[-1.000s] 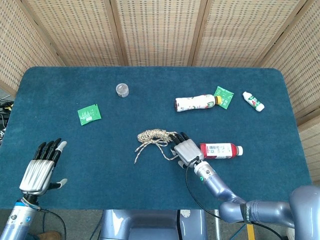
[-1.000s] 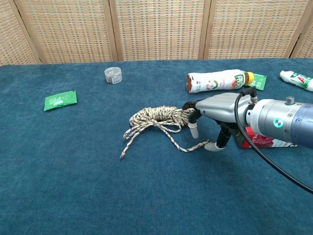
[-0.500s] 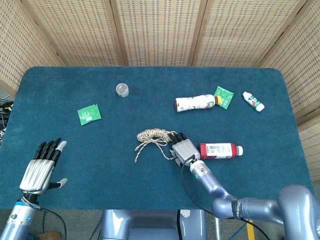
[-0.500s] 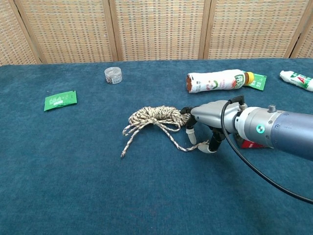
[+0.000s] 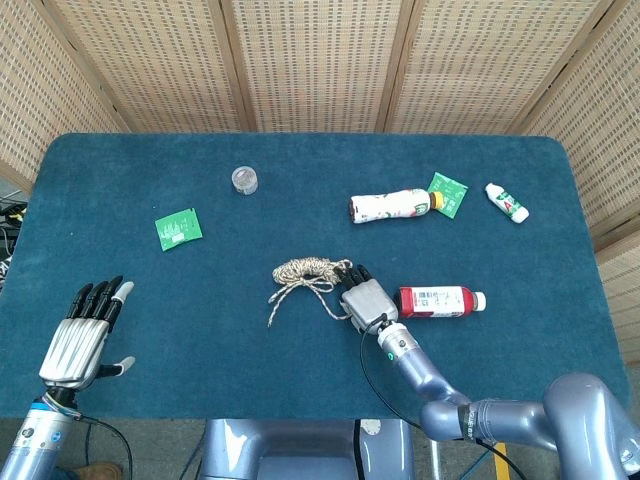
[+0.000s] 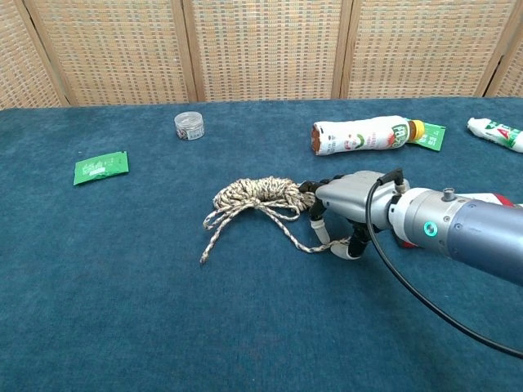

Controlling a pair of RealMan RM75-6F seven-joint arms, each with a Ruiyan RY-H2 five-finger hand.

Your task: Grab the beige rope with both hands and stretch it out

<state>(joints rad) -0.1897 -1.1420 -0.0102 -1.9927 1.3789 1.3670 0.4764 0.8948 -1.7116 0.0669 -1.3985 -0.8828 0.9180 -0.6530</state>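
Observation:
The beige rope [image 5: 305, 272] lies in a loose coil mid-table, with a tail trailing toward the front left. My right hand [image 5: 365, 298] sits low at the coil's right end. In the chest view its fingertips [image 6: 311, 194] touch the rope [image 6: 257, 194] coil, and the thumb [image 6: 343, 248] rests by a strand that runs under the right hand [image 6: 347, 196]. No closed grip shows. My left hand [image 5: 82, 335] hovers at the table's front left corner, fingers spread and holding nothing, far from the rope. It appears only in the head view.
A red-labelled bottle [image 5: 440, 299] lies just right of my right hand. Further back are a white bottle [image 5: 392, 205], a green packet [image 5: 448, 192] and a small white bottle [image 5: 507, 202]. Another green packet [image 5: 178, 228] and a clear jar [image 5: 244, 180] sit back left.
My right hand has slid a little left and lower, up against the coil, and the coil has been nudged slightly left. The left hand has not moved.

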